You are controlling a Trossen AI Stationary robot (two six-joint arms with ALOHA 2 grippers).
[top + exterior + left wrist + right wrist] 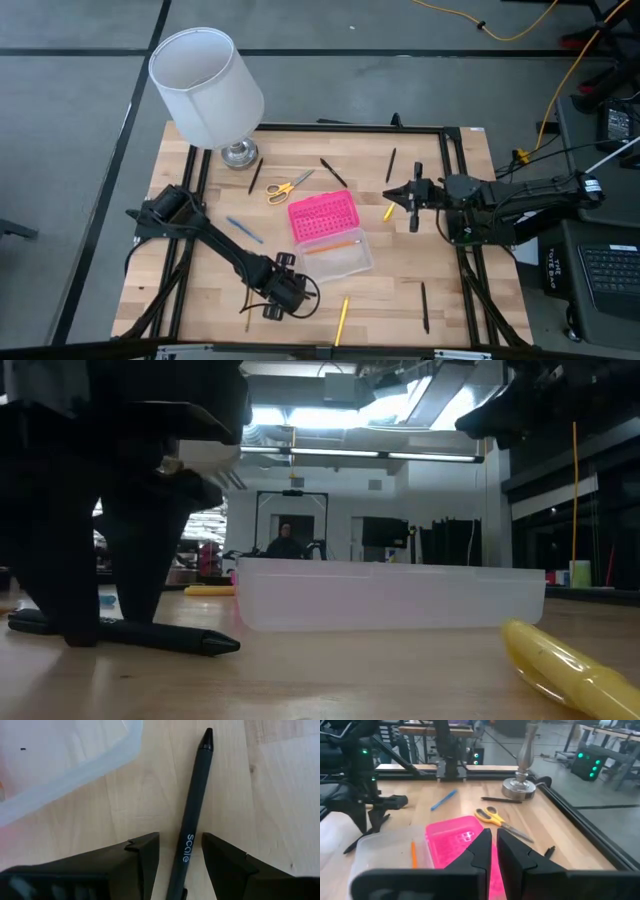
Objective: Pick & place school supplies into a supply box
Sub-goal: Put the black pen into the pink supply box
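Observation:
My left gripper [181,840] [272,300] is down at the table near its near edge, open. Its fingers stand on either side of a black pen [195,795] [150,632] that lies flat on the wood, with a gap showing on both sides. The supply box lies open mid-table: clear base [340,258] [390,595] with an orange pencil [332,246] inside, pink lid [322,217] hinged on its far side. My right gripper [494,837] [395,193] hovers right of the box, shut and empty.
Yellow-handled scissors [288,187], a blue pen [244,229] and several black pens [333,172] lie scattered on the table. A yellow pencil [342,320] [570,665] lies near the near edge. A white-shaded lamp [205,85] stands at the far left corner. A black frame rims the table.

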